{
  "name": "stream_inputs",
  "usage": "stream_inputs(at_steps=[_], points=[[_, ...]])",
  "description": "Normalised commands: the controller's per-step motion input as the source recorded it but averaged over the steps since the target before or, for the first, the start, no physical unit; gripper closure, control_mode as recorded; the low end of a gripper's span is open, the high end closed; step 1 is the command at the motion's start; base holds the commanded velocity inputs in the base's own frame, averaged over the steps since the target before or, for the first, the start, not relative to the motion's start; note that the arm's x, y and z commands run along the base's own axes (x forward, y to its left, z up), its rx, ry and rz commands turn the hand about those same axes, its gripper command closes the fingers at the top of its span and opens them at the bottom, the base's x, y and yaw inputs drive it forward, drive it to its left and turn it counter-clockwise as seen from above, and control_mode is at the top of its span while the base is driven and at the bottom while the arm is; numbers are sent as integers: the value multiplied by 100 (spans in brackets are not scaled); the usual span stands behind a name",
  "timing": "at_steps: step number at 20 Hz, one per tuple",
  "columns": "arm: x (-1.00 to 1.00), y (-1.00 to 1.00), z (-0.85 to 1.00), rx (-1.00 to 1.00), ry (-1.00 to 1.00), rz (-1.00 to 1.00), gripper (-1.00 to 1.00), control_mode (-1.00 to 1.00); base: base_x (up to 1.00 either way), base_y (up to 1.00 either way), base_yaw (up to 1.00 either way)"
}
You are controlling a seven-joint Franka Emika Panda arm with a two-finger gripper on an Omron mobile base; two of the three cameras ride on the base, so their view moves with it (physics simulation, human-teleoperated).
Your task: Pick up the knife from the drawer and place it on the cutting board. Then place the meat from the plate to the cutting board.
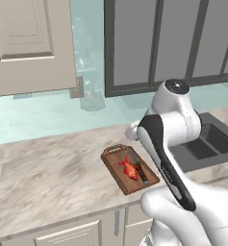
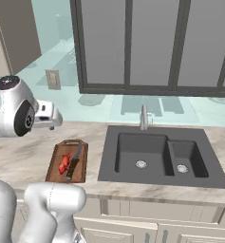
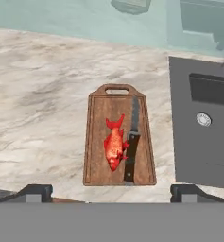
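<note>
Hand [image 3: 111, 191] open above cutting board [image 3: 97, 142] bearing unlabelled knife [image 3: 132, 139] beside meat [image 3: 114, 144].

Cutting board [image 3: 95, 142], reddish-brown wood with darker raised rim and a handle cut-out at its far end, lies flat on the marble counter just beside the dark sink. Meat [image 3: 114, 143], small reddish-orange piece with a forked end, lies lengthwise near the board's middle. Knife [image 3: 132, 141] lies flat alongside it, touching or nearly so, on the sink side; grey blade points toward the handle end, dark handle toward the counter's front edge.
</note>
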Motion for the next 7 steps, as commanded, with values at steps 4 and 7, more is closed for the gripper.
stream_inputs(at_steps=[4, 7], points=[[-100, -18, 93, 9, -13, 1, -100, -100, 0, 0, 0], [-100, -30, 89, 11, -15, 2, -100, -100, 0, 0, 0]])
